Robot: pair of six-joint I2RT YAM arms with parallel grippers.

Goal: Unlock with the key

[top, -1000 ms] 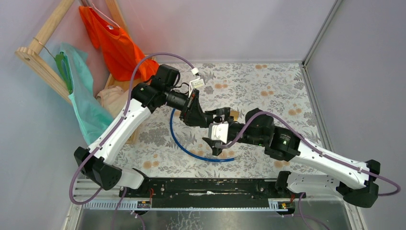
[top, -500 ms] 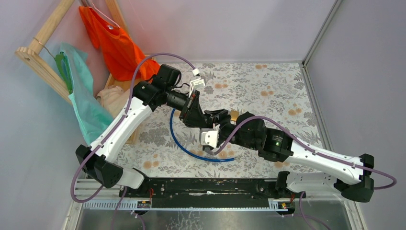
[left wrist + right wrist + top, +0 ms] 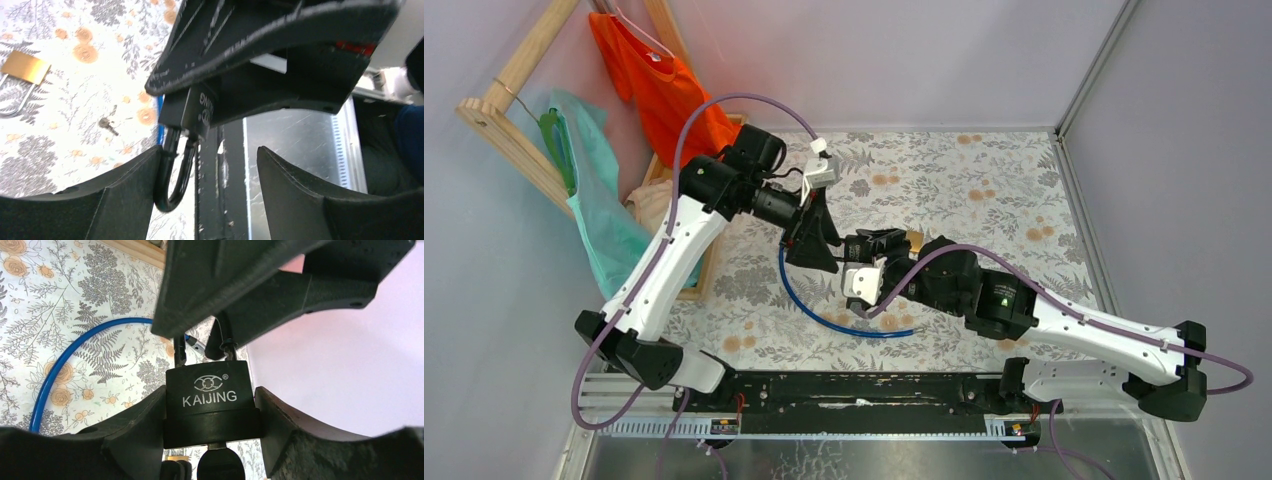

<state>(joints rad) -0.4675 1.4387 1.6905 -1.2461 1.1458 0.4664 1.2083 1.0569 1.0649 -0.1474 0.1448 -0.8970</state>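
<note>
Black padlock [image 3: 209,390] sits pinched between the fingers of the right gripper [image 3: 210,415]. Beneath it, toward the wrist, the key [image 3: 220,465] shows only its dark head, cut off at the frame's edge with the blade hidden. The left gripper [image 3: 207,155] stands spread, the shackle [image 3: 172,175] just beside one finger; whether it has sprung I can't tell.

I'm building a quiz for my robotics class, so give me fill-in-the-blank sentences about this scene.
The right end effector clamps a padlock whose body is ____.
The brand printed on it reads ____.
The left end effector stands ____.
The cable on the table is ____.
Missing: black; KAIJING; open; blue.
</note>
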